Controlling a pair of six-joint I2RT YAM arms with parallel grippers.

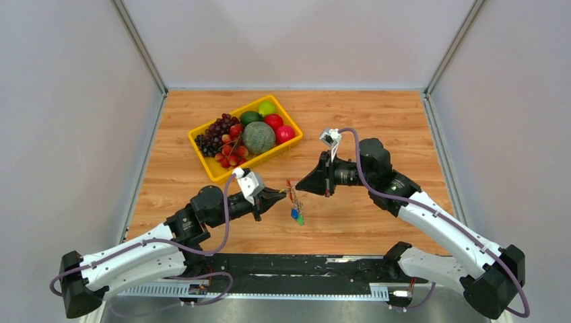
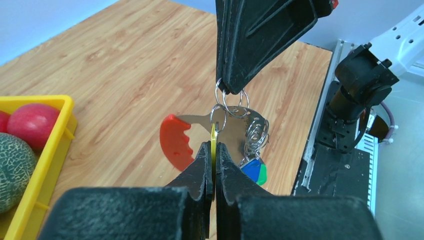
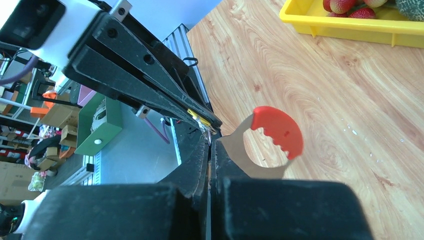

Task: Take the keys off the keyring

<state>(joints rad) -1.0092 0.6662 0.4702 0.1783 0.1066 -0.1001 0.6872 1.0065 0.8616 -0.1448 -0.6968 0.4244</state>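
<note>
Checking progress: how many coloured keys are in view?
3. A yellow key sits pinched in the left jaws; a blue key and a green key hang side by side below the rings. Others may be hidden.

Two robot arms, a left arm (image 1: 135, 259) and a right arm (image 1: 438, 219), each with one gripper: the left gripper (image 2: 213, 150) and the right gripper (image 3: 212, 145). One keyring (image 2: 230, 102) carries one red tag (image 2: 175, 142); its wire rings are too tangled to count. Three keys show: one yellow key (image 2: 213, 137), one blue key (image 2: 250, 170), one green key (image 2: 262, 172). One yellow tray (image 1: 222, 176) holds one melon (image 1: 258, 137), one bunch of grapes (image 1: 214, 134), one dark green fruit (image 1: 250, 117), one pale green fruit (image 1: 267, 108), two red fruits (image 1: 273, 121), and strawberries (image 1: 231, 156) too crowded to count. One wooden table (image 1: 377, 121).
</note>
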